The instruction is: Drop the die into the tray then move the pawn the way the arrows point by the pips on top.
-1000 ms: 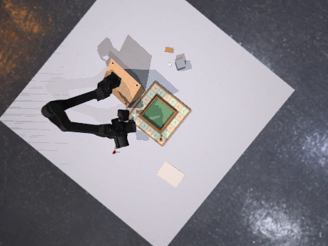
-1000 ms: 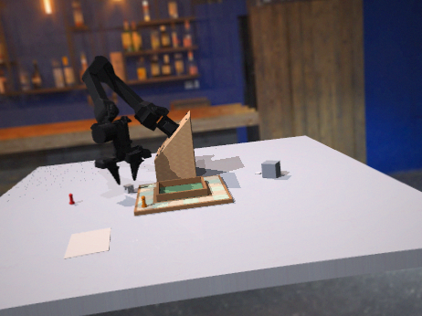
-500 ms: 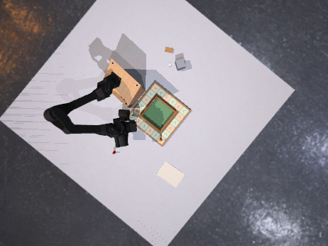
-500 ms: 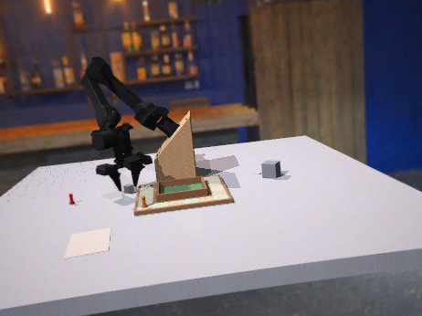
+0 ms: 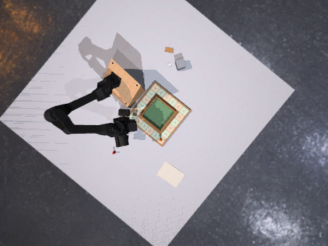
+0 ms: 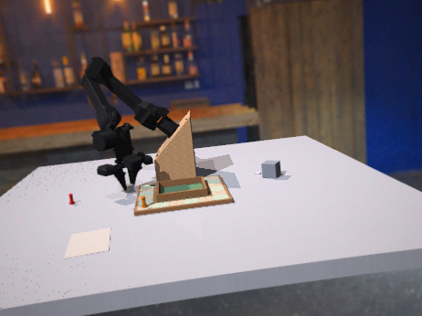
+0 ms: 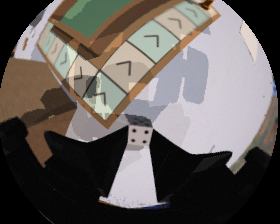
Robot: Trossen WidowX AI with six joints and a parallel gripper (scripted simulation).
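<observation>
My gripper [image 6: 129, 189] [image 7: 139, 130] is shut on the grey-white die [image 7: 139, 136], low beside the board's near-arm corner; the wrist view shows four pips on the die's camera-facing side. Whether the die touches the table is unclear, and its top is hard to read. The board [image 5: 177, 128] [image 6: 183, 209] [image 7: 107, 123] has arrowed squares around the green-floored dice tray [image 5: 158, 113] [image 6: 183, 187] [image 7: 85, 20]. An orange pawn [image 5: 160, 139] [image 6: 143, 202] [image 7: 206, 4] stands upright on a corner square. In the top view the arm hides the fingertips.
A tall wooden sloped block [image 5: 128, 87] [image 6: 179, 156] stands against the board, beneath the arm's base. A red pawn [image 5: 113, 152] [image 6: 71, 199] stands off the board. A cream card [image 5: 170, 174] [image 6: 89, 243], grey cube [image 5: 180, 63] [image 6: 270, 169] and small orange block [image 5: 169, 50] lie farther away.
</observation>
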